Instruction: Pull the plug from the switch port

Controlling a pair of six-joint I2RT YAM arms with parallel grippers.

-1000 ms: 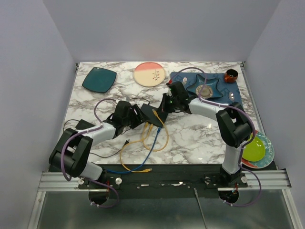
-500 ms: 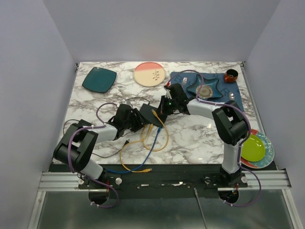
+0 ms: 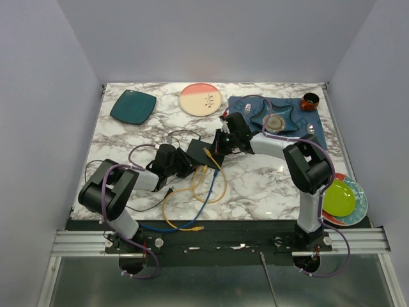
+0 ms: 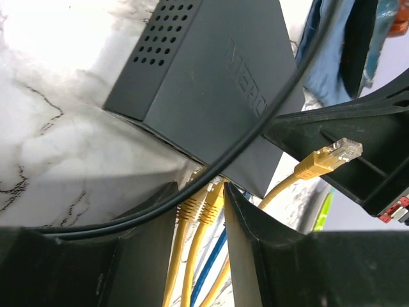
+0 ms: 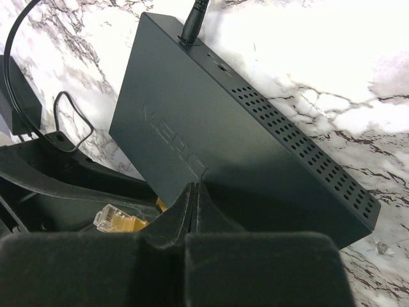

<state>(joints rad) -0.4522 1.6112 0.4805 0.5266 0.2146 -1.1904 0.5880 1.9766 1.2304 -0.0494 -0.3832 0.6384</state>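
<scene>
Marble table [image 3: 268, 179], top view: one switch [image 3: 203, 153] lies at centre. The left gripper [image 3: 185, 164] sits at its 8 o'clock, the right gripper [image 3: 219, 145] at its 2 o'clock.

Left wrist view: jaws bracket two seated yellow plugs [image 4: 213, 199] at the port face. One blue cable [image 4: 208, 268] runs beside them. One loose plug [image 4: 332, 155], also yellow, hangs at 3 o'clock, out of any port. Whether the pads bite yet, cannot tell.

Right wrist view: right fingers pressed together, empty, tips at the switch's near edge, probably bracing it.

Judgement: grasp stage, before the pull. Next move calls for pinching one plug, depressing its latch, and drawing straight back.
</scene>
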